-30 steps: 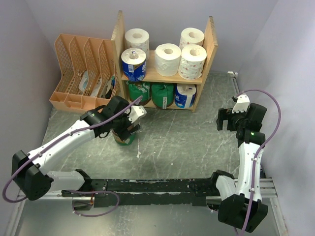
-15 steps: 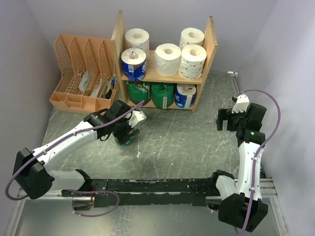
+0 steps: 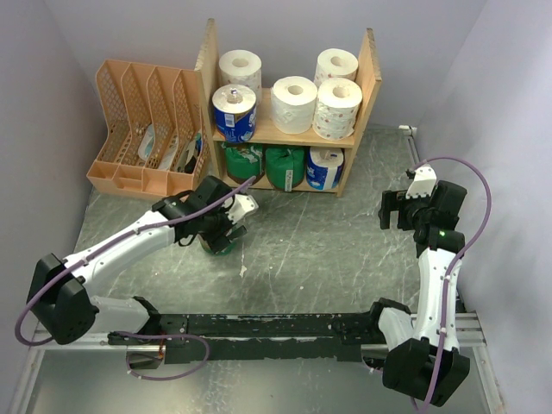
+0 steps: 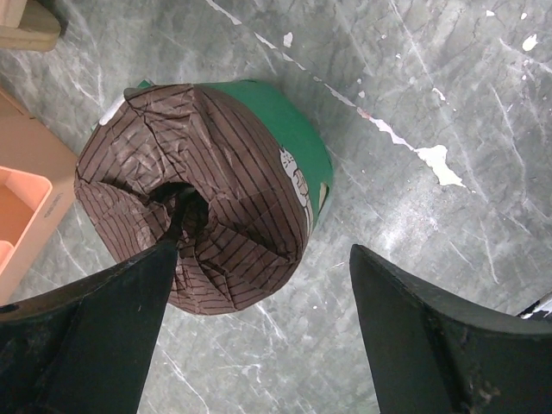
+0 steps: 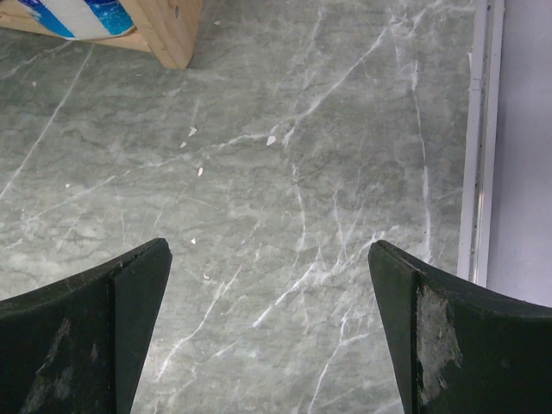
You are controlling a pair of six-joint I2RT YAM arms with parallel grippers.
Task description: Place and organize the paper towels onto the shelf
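While the left arm [image 3: 129, 246] reaches forward and down, the left gripper [image 4: 266, 250] straddles a brown-wrapped paper towel [image 4: 224, 164], jaws spread. It sits on the grey marbled table [image 3: 328, 250] near the shelf [image 3: 369, 78]; the right gripper [image 5: 267, 250] hangs released.

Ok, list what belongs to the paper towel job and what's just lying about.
Job:
- loose brown-and-green roll
- left gripper, open over it
- wooden shelf
- eight rolls already shelved

Lying about:
- peach file organizer beside the shelf
- right gripper, open, nothing under it
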